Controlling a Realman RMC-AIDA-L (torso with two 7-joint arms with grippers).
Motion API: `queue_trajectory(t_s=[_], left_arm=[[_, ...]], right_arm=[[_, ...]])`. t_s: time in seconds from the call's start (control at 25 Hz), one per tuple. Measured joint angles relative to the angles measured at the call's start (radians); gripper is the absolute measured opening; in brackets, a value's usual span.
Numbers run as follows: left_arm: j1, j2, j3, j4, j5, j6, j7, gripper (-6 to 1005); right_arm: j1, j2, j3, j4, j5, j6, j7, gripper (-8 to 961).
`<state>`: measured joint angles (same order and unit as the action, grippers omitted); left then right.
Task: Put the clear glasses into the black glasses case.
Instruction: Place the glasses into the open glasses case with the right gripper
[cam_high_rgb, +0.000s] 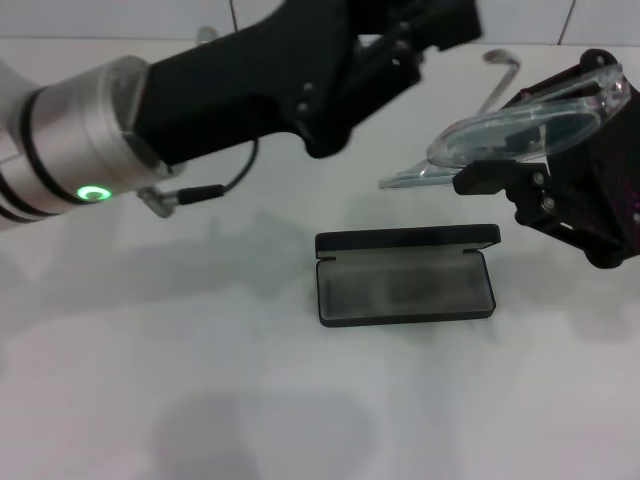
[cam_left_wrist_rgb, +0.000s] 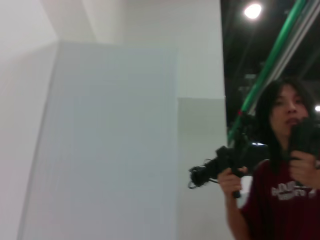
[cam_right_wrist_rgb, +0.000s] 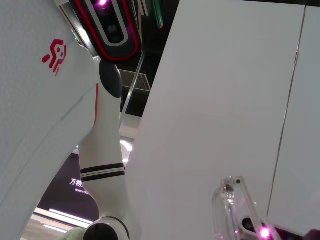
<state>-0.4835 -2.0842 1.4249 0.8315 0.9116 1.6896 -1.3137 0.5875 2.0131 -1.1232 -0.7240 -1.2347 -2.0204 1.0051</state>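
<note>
The clear glasses (cam_high_rgb: 487, 137) hang in the air at the right of the head view, above and behind the case, lens tilted and one clear arm (cam_high_rgb: 503, 70) sticking up. My right gripper (cam_high_rgb: 548, 128) is shut on them from the right side. A clear tip of the glasses (cam_right_wrist_rgb: 229, 206) shows in the right wrist view. The black glasses case (cam_high_rgb: 405, 276) lies open on the white table, grey lining up, lid standing at its far edge. My left arm reaches across the top of the head view, its gripper (cam_high_rgb: 418, 38) high above the table, left of the glasses.
A black cable with a small metal plug (cam_high_rgb: 197, 193) hangs under the left arm. The white table (cam_high_rgb: 150, 350) spreads around the case. In the left wrist view a person (cam_left_wrist_rgb: 280, 175) holding a camera stands by a white wall.
</note>
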Motion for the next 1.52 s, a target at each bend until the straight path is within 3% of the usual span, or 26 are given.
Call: queue_trajectory(t_s=[0.2, 0.4, 0.56, 0.72, 0.84, 0.92, 1.04, 1.24, 1.52], left_arm=[[0.04, 0.018, -0.124, 0.005, 0.039, 0.033, -0.002, 86], [0.088, 0.053, -0.237, 0.009, 0.087, 0.082, -0.012, 86], [0.142, 0.084, -0.285, 0.039, 0.13, 0.105, -0.029, 86], [0.175, 0.095, -0.325, 0.064, 0.193, 0.109, -0.05, 86], [0.187, 0.096, -0.355, 0.066, 0.232, 0.116, -0.055, 86], [0.195, 0.095, -0.367, 0.066, 0.244, 0.117, -0.058, 86], [0.206, 0.091, -0.374, 0.063, 0.251, 0.117, -0.058, 86], [0.205, 0.085, -0.374, 0.059, 0.26, 0.118, -0.056, 86], [0.214, 0.081, -0.374, 0.058, 0.263, 0.119, -0.06, 86]], right_arm=[[-0.001, -0.001, -0.004, -0.002, -0.005, -0.003, 0.008, 165], [-0.014, 0.0, -0.004, -0.041, -0.03, 0.01, 0.061, 167], [-0.027, 0.0, -0.006, -0.277, -0.188, 0.097, 0.345, 169], [-0.01, 0.0, -0.024, -0.584, -0.436, 0.126, 0.685, 171], [0.033, -0.001, -0.064, -0.774, -0.612, 0.111, 0.905, 172], [0.105, 0.0, -0.093, -0.824, -0.717, 0.088, 1.035, 173], [0.233, 0.001, -0.138, -0.782, -0.816, 0.045, 1.166, 175], [0.392, 0.01, -0.264, -0.584, -0.966, 0.054, 1.251, 177], [0.464, 0.015, -0.448, -0.387, -1.041, 0.184, 1.293, 181]])
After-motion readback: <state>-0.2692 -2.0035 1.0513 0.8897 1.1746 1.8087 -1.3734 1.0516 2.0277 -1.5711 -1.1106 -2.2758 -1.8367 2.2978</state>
